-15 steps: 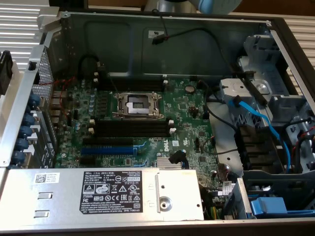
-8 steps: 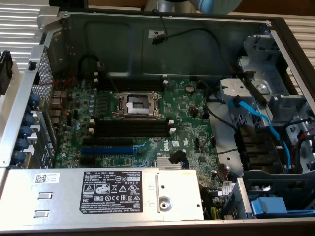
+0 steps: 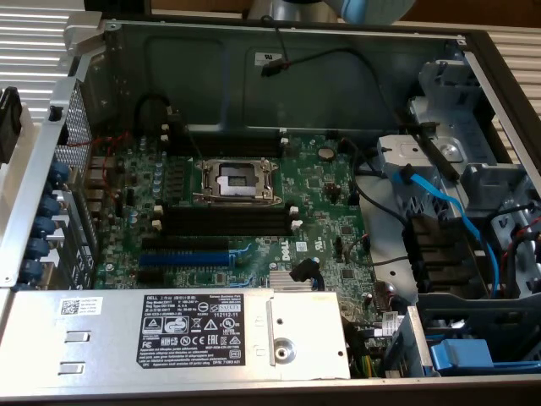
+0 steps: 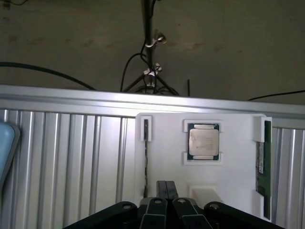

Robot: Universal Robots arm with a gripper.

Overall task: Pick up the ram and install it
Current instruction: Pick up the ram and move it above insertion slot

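I'm at the pick-up step with nothing held. My gripper (image 4: 166, 190) hangs over the white tray (image 4: 228, 143), fingers pressed together. The ram (image 4: 266, 171) lies clipped along the tray's side edge. Gripping it needs them parted and aligned lengthwise.

You'll find the ram (image 4: 266, 167) at about two o'clock from the gripper (image 4: 167, 190), well apart from it and untouched; it is a long, thin, dark-green board that shows to you as a narrow strip, with a small whitish label partway along it; it lies straight in a white holder (image 4: 233, 157), running directly away from the gripper; each of its ends sits in a white clip at the holder's edge.
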